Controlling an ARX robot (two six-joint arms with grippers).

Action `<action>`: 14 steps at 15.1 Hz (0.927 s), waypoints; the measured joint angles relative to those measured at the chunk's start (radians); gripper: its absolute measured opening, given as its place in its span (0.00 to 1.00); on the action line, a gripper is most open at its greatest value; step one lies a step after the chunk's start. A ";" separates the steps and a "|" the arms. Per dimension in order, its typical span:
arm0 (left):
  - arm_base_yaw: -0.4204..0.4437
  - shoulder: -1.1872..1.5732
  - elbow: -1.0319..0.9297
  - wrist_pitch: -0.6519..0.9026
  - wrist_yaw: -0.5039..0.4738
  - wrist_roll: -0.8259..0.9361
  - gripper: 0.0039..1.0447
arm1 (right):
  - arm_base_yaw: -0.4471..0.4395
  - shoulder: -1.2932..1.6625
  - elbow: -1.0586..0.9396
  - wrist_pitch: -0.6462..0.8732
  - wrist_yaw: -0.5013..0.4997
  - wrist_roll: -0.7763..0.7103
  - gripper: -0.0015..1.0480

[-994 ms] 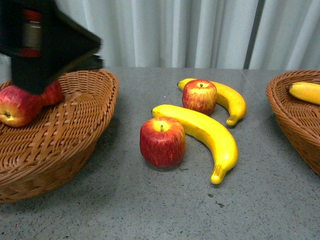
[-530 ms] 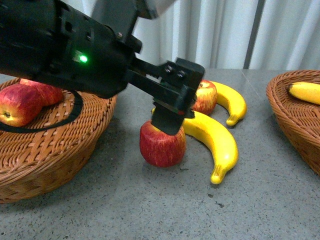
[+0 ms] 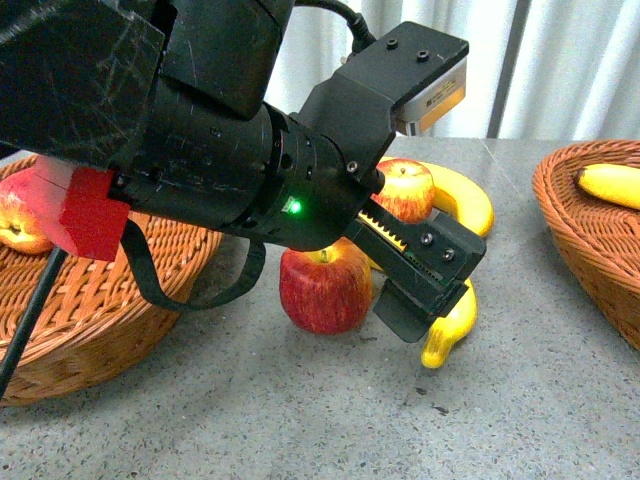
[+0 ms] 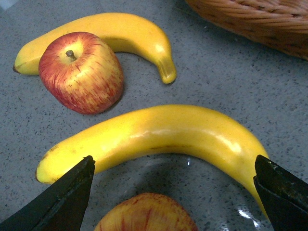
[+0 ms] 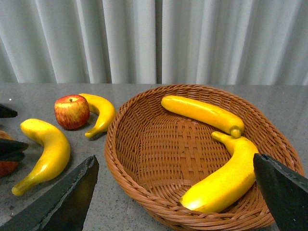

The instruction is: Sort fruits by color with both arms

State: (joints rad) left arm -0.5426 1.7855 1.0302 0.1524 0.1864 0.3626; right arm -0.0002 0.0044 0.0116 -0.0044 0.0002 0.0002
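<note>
My left gripper [image 3: 388, 282] is open, low over the table's middle. In the left wrist view it [image 4: 174, 168] is just past the near red apple [image 4: 144, 214], over the long near banana [image 4: 163, 132]. That apple [image 3: 322, 290] and the banana's tip [image 3: 447, 332] show in the front view. A second apple [image 3: 405, 188] leans on the far banana [image 3: 472, 200]. Two more apples lie in the left basket [image 3: 90, 300]. My right gripper [image 5: 175, 163] is open and empty over the right basket [image 5: 144, 195], which holds two bananas [image 5: 202, 113] [image 5: 226, 179].
The left arm's black body hides much of the left basket and the table's middle in the front view. The right basket [image 3: 590, 235] stands at the right edge with a banana [image 3: 610, 183] in it. White curtains hang behind the grey table [image 3: 300, 420].
My left arm has swung from over the left basket to the table's middle and come down. Its open gripper now sits just past the near apple, over the near banana. The fruits have not moved.
</note>
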 joint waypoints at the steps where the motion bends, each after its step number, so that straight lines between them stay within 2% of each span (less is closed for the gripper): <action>1: 0.005 0.010 0.002 0.006 -0.007 0.006 0.94 | 0.000 0.000 0.000 0.000 0.000 0.000 0.94; 6: 0.032 0.048 0.011 -0.037 -0.050 0.004 0.94 | 0.000 0.000 0.000 0.000 0.000 0.000 0.94; 7: 0.037 0.060 0.014 -0.056 -0.051 0.003 0.91 | 0.000 0.000 0.000 0.000 0.000 0.000 0.94; 9: 0.042 0.064 0.014 -0.072 -0.048 -0.013 0.70 | 0.000 0.000 0.000 0.000 0.000 0.000 0.94; 10: 0.042 0.064 0.018 -0.080 -0.044 -0.021 0.65 | 0.000 0.000 0.000 0.000 0.000 0.000 0.94; 14: 0.047 0.031 0.031 -0.124 -0.026 -0.061 0.63 | 0.000 0.000 0.000 0.000 0.000 0.000 0.94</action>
State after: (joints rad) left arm -0.4957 1.8160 1.0615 0.0288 0.1600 0.3016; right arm -0.0002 0.0044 0.0116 -0.0044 0.0002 0.0002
